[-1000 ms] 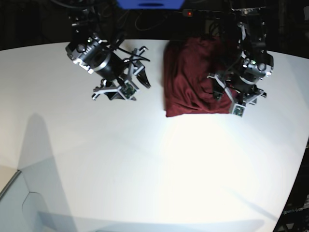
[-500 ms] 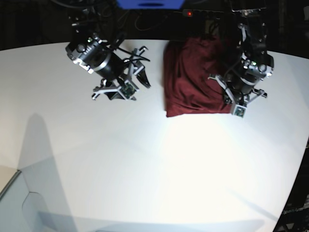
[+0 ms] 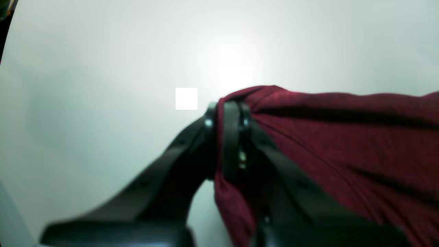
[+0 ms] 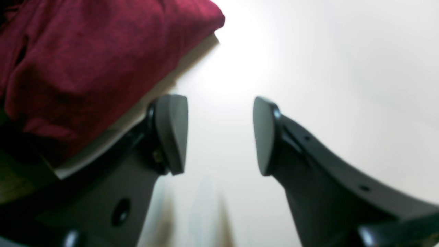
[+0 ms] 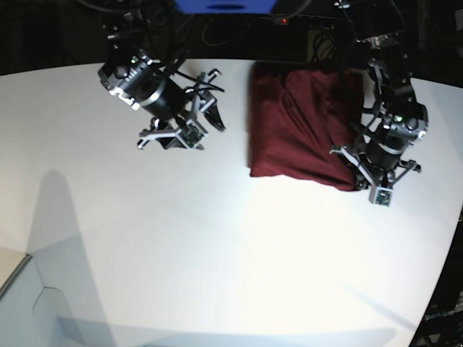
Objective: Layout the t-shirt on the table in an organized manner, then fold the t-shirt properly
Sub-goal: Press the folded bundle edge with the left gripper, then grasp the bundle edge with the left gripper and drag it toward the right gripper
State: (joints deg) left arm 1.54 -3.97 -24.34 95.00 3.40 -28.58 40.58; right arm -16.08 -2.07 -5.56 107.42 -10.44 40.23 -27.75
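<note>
**Left gripper pinching the corner of a maroon shirt**

The shirt [image 5: 300,123], dark red and wrinkled, lies bunched in a rough rectangle at the far side of the white table [image 5: 217,253], toward the right of the base view. The left gripper [image 3: 228,137] is clamped tight on the shirt's near right corner, with cloth gathered between its dark fingers [image 3: 231,120]. The right gripper [image 4: 219,135] hangs above bare table just beside the shirt's other edge, jaws spread wide, holding nothing.
</note>
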